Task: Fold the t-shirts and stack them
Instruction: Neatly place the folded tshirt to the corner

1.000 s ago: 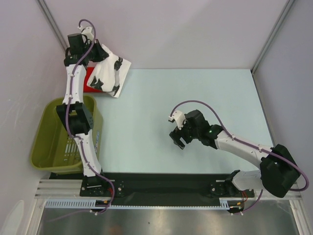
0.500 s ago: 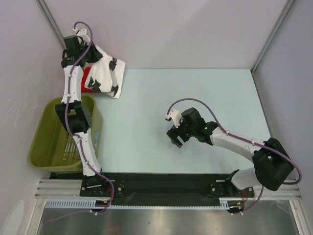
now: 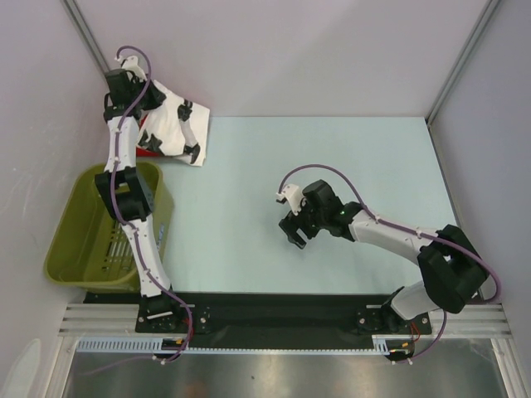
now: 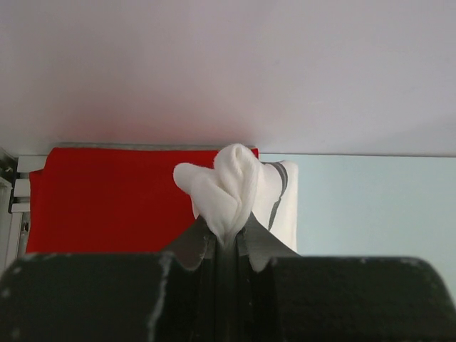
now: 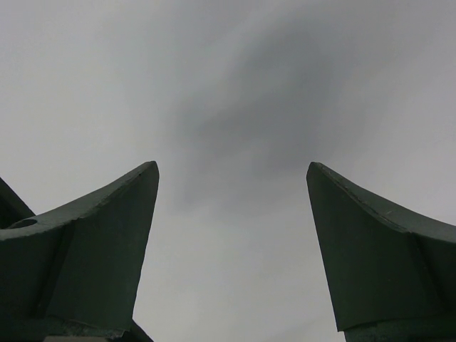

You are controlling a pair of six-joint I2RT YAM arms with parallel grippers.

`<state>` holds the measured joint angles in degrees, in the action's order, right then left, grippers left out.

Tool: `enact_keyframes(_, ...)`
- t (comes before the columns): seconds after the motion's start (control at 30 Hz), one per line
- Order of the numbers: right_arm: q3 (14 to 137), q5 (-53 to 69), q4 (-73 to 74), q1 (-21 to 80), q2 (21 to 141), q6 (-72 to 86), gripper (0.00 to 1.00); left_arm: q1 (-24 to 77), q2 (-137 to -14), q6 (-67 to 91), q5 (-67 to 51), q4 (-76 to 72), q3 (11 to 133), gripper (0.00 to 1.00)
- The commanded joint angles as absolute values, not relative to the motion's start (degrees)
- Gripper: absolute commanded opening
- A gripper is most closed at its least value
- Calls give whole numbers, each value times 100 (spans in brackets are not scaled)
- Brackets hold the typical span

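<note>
The white t-shirt with black printed shapes hangs folded at the table's far left corner, over the red t-shirt, of which only a sliver shows from above. My left gripper is shut on a bunch of the white cloth and holds it up. In the left wrist view the red t-shirt lies flat below, against the back wall. My right gripper is open and empty over the middle of the table; its fingers frame only bare surface.
An olive-green plastic basket stands at the near left beside the left arm. The pale blue table mat spreads to the right. Walls close in at the back and on both sides.
My left gripper has carried the white t-shirt left and down, covering more of the red one. My right gripper has drifted slightly left, still open.
</note>
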<state>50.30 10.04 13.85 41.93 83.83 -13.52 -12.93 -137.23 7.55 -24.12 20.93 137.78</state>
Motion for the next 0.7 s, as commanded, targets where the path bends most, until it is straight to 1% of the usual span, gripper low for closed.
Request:
enact_keyframes(0.0,5343,1099,1424,4236,8481,-1274,89,-1380,-13807,1063,-2399,1143,14063,0)
enact_keyframes(0.27,5555,1072,1573,4245,8701,-1301,89,-1389,-14071,1239,-2031,730,14010,0)
enact_keyframes(0.47,5642,1046,1652,4245,8815,-1283,89,-1476,-13948,1248,-1504,457,13632,0)
enact_keyframes(0.67,5818,1055,1696,4254,9009,-1310,89,-1608,-14176,1424,-1485,255,13711,0)
